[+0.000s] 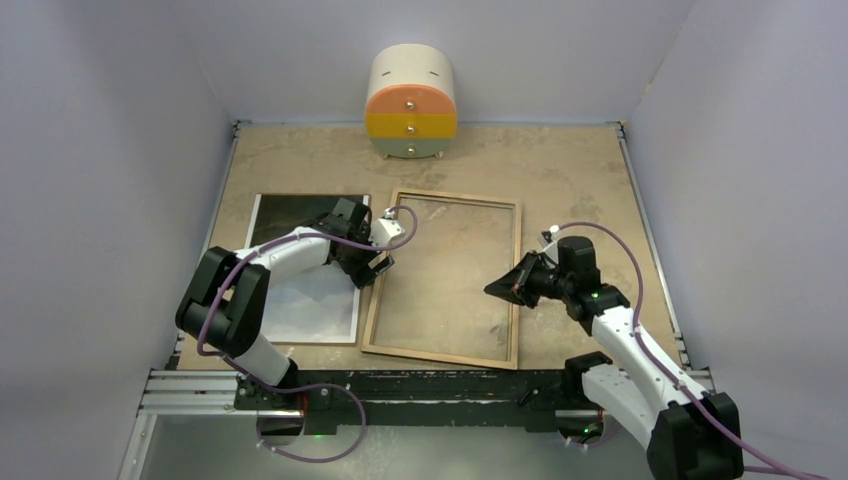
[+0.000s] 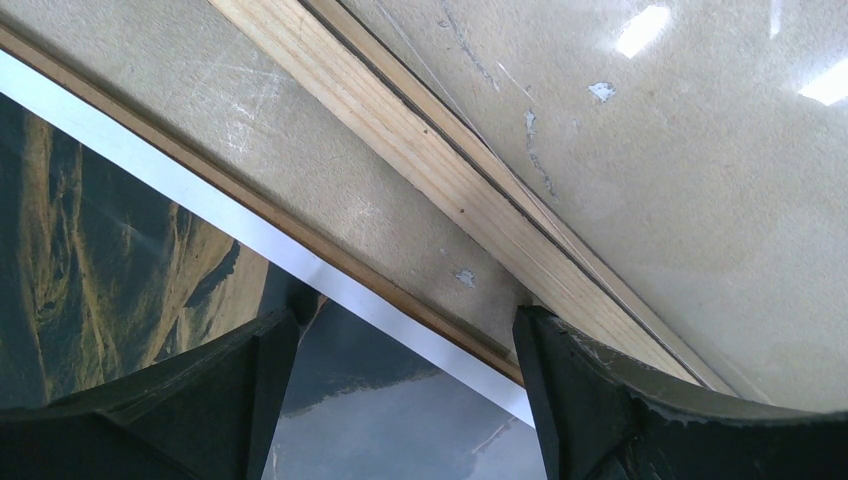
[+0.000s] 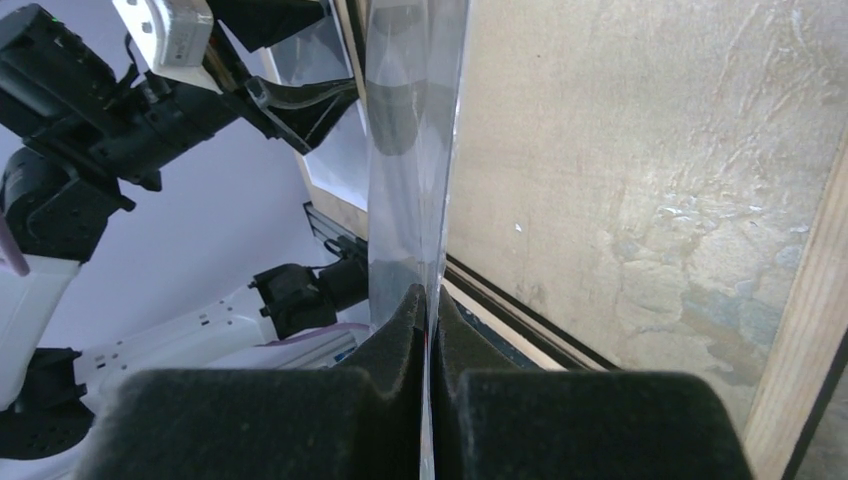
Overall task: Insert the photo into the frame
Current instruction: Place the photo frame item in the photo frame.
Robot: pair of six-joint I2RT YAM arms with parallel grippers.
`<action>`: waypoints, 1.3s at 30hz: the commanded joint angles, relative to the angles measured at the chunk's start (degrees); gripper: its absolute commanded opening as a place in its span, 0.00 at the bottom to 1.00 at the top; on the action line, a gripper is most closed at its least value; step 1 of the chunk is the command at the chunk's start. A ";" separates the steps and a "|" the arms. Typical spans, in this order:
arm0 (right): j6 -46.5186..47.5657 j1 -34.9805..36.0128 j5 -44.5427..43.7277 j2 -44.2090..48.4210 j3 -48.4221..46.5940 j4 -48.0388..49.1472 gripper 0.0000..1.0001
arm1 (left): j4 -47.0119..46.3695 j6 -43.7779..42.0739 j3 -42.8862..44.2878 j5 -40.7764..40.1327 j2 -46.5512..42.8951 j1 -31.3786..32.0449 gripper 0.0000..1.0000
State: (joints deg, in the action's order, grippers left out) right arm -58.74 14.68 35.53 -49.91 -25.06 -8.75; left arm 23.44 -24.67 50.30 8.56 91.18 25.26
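Note:
The frame [image 1: 385, 285] lies wood side up at the table's middle. The photo [image 1: 300, 300], a dusky landscape with a white edge, lies face up just left of it. My left gripper [image 1: 378, 262] hangs open low over the gap between them. In the left wrist view one finger [image 2: 200, 400] is over the photo [image 2: 100, 270] and the other [image 2: 600, 410] is at the frame's wooden rail [image 2: 440, 170]. My right gripper [image 1: 500, 286] is at the frame's right side, shut on the edge of a clear pane [image 3: 410, 150], which shows edge-on between its pads [image 3: 400, 330].
A thin brown board edge [image 2: 400, 290] shows under the photo's white border. A round cabinet with orange and yellow drawers [image 1: 411, 103] stands at the back wall. Metal rails run along the table's near edge [image 1: 420, 385].

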 commanded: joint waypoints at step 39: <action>1.82 1.14 7.00 -2.51 -2.44 14.73 0.00 | -1.77 -0.11 -0.48 3.82 -2.00 0.76 0.84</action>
State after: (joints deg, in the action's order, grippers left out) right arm -55.09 15.05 38.87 -51.40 -27.70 0.60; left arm 23.22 -24.69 49.84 8.75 90.50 25.26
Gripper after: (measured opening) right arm 0.005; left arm 0.840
